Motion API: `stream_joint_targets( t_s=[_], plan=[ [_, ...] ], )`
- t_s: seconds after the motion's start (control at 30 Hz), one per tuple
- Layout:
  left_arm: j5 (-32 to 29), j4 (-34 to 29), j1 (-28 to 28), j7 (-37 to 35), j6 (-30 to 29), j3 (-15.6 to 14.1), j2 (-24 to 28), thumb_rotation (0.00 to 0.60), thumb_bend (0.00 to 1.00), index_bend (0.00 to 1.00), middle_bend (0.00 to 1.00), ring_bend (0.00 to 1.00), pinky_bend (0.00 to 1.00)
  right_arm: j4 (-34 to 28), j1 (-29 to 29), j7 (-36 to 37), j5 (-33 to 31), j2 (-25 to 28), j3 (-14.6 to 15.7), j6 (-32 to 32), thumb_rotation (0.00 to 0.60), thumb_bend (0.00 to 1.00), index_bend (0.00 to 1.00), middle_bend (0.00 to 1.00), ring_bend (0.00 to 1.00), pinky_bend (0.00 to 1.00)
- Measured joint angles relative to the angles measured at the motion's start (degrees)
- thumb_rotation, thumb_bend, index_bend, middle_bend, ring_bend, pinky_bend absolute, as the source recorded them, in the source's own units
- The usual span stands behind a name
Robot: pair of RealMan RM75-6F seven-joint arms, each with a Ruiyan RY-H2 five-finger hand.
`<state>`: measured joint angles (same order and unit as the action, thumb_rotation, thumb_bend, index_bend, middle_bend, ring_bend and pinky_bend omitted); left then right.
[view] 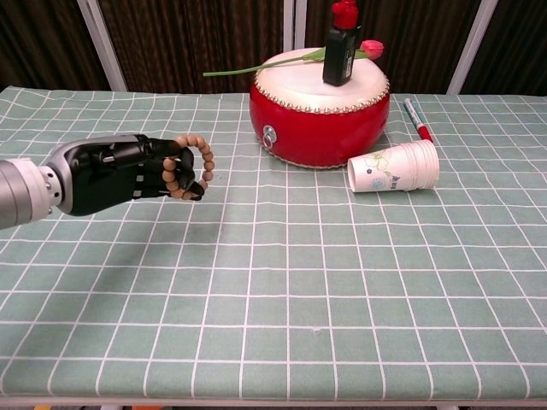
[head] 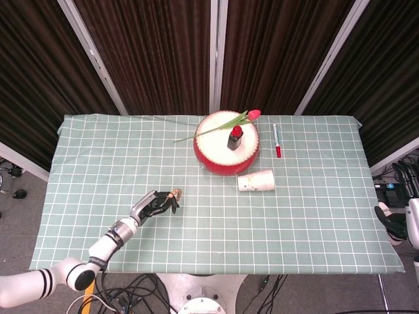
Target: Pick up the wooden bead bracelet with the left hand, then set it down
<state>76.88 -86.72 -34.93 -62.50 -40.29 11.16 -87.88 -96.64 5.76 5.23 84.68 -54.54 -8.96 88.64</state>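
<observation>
My left hand [view: 120, 173] holds the wooden bead bracelet [view: 195, 166], a ring of light brown beads that stands upright at the fingertips well above the checked cloth. From the head view the same left hand [head: 152, 205] shows low on the left side of the table, with the bracelet [head: 175, 193] at its tip. My right hand [head: 386, 221] hangs off the table's right edge, and its fingers cannot be made out.
A red drum [view: 320, 109] stands at the back centre with a black bottle [view: 338, 47] and a tulip [view: 369, 48] on top. A paper cup [view: 395, 167] lies on its side to the drum's right. A red pen [view: 417, 119] lies beyond it.
</observation>
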Motion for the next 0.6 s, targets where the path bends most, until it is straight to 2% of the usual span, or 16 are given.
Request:
stream_joint_targets(
  t_s=[0.17,0.3,0.4,0.43,0.6],
  plan=[
    [0.92,-0.04,-0.22,-0.73,-0.06,-0.42,0.05,0.452,0.75,0.48,0.54,0.33,0.21,-0.09,-0.07,0.02,-0.01,0.05,0.02,0.06,0.6,0.15,0.02,0.05,0.0,0.0],
    [1.51,-0.11,-0.38,-1.54,-0.24,-0.65,0.15,0.455,0.76,0.44,0.52,0.31,0.21,-0.09,-0.14,0.06,0.03,0.02,0.05,0.15,0.6,0.15,0.02,0.05,0.0,0.0],
    [2.25,-0.15,-0.48,-2.54,-0.52,-0.78,0.3,0.402,0.75,0.39,0.47,0.28,0.21,-0.04,-0.17,0.12,-0.02,0.01,0.04,0.16,0.6,0.15,0.02,0.05,0.0,0.0],
    [2.5,-0.16,-0.51,-2.95,-0.62,-0.82,0.35,0.367,0.74,0.35,0.44,0.25,0.21,-0.04,-0.19,0.13,-0.01,0.0,0.05,0.18,0.6,0.15,0.02,0.05,0.0,0.0],
    [3.71,0.01,-0.61,-5.28,-1.93,-0.89,0.69,0.261,0.62,0.29,0.38,0.2,0.21,0.06,-0.22,0.3,0.0,-0.06,0.08,0.17,0.6,0.15,0.02,0.05,0.0,0.0]
  ],
)
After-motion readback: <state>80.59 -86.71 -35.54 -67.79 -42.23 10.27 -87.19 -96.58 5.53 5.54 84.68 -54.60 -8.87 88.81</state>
